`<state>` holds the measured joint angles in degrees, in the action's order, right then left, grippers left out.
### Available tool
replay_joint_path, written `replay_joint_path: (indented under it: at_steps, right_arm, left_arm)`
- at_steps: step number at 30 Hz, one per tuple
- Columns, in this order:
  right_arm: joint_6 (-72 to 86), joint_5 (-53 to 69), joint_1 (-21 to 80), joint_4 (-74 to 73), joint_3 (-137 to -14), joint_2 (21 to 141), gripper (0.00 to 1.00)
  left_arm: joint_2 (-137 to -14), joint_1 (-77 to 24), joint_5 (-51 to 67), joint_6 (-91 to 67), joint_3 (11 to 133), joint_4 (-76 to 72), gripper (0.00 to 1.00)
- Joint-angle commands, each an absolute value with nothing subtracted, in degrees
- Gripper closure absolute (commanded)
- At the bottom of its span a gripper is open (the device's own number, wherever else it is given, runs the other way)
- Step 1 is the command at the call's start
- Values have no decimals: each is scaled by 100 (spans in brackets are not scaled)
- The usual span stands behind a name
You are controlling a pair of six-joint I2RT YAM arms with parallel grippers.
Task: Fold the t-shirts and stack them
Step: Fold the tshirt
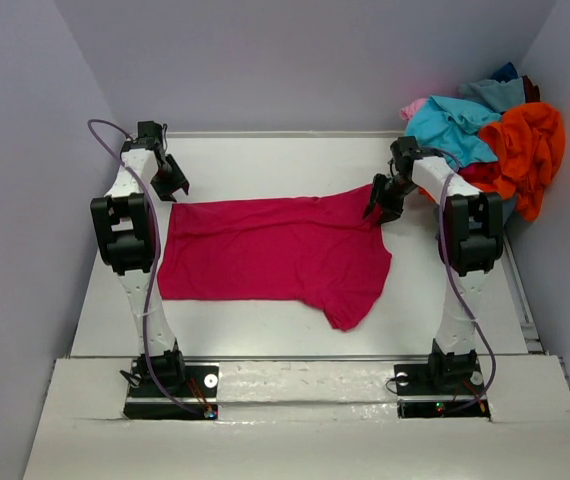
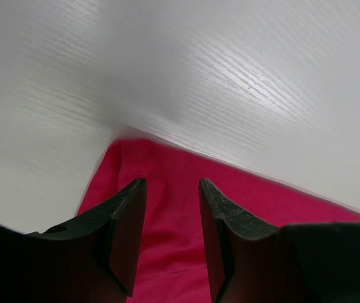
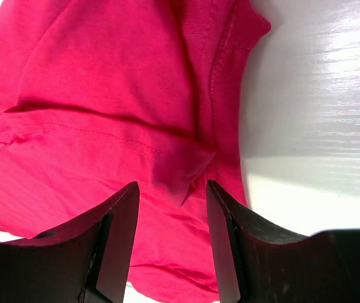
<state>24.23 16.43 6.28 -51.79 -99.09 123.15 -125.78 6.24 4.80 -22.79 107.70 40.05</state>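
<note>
Crimson shirt (image 1: 275, 250) lies spread across the middle of the white desk (image 1: 265, 160), its long side running from the left edge toward the right. It is mostly flat, with one sleeve reaching toward the near edge, right of centre. Its far right corner pulls up into a small peak.

My left fingers (image 1: 177, 187) hang over the shirt's far left corner. On the left wrist camera I see the shirt (image 2: 170, 170) through the gap between them, with bare desk beyond. They stand apart and nothing sits between them, so I read them as open.

My right fingers (image 1: 375, 208) are at the peaked far right corner. The right wrist camera shows the shirt (image 3: 104, 95) filling most of the view, with a stitched hem running down toward the gap and a little flap of cloth poking up just ahead of the tips. These fingers are parted as well, and I see no cloth pinched between them.

At the far right corner of the desk sits a loose heap of other shirts: orange (image 1: 530, 145) on the right, turquoise (image 1: 450, 125) beside it, a bit of pink (image 1: 415, 105) at the left, and dark blue (image 1: 505, 72) on top at the back.
</note>
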Motion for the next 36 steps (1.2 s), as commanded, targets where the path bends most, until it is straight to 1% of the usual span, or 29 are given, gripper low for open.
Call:
replay_joint_path:
  at_steps: [1,5,17,20,25,33,35,36]
  right_arm:
    - [2496,1617,615,-4949,-9853,12041,48]
    - [2514,1687,615,-4896,-9844,12111,52]
    - [2496,1714,615,-4931,-9905,12181,55]
    - [2514,1723,615,-4904,-9879,12190,57]
    - [2540,1793,615,-4878,-9888,12269,64]
    - [2514,1854,615,-4913,-9976,12357,72]
    - [2496,1846,615,-4922,-9976,12366,75]
    - [2496,1854,615,-4931,-9976,12358,79]
  left_arm:
    - [-12164,650,510,-2180,10740,4025,50]
    - [-12164,650,501,-2171,10705,4025,50]
    - [-12252,650,501,-2162,10740,4034,50]
    - [-12243,650,492,-2162,10723,4017,50]
    - [-12252,650,510,-2171,10731,4008,50]
    - [-12270,650,510,-2171,10740,4008,50]
    - [-12278,650,501,-2171,10758,4017,50]
    - [-12278,650,510,-2171,10767,4017,50]
